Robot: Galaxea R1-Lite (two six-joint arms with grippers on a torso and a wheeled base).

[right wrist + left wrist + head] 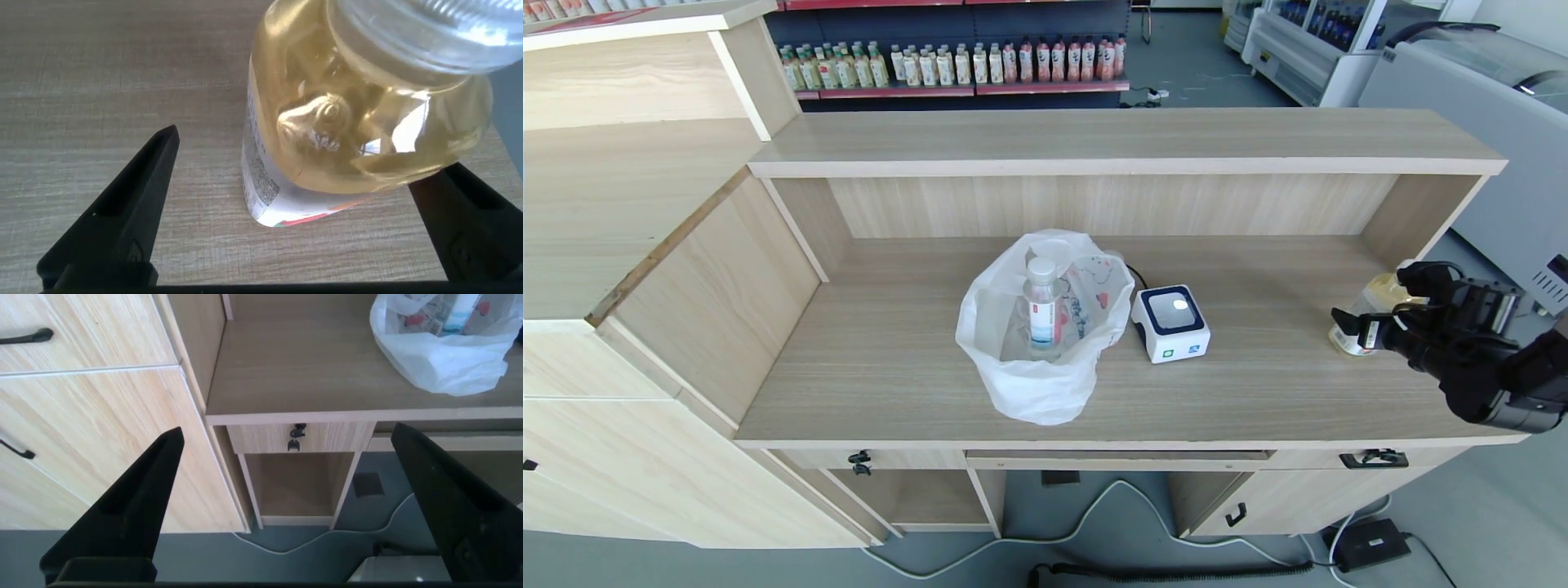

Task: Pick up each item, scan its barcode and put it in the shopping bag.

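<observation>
**Amber bottle [327, 122] bracketed for pickup**

It stands upright at the right end of the wooden counter [1258, 384], well apart from the scanner [1170, 322] and the white shopping bag [1045, 384], which holds a clear bottle [1042, 310]. The right gripper [1380, 300] has its fingers spread either side of it, not clamped. The grasp seems in hand. Next it should close, lift, and turn the barcode toward the scanner. The left gripper [286, 431] hangs off the near-left corner, fingers spread, empty.
</observation>
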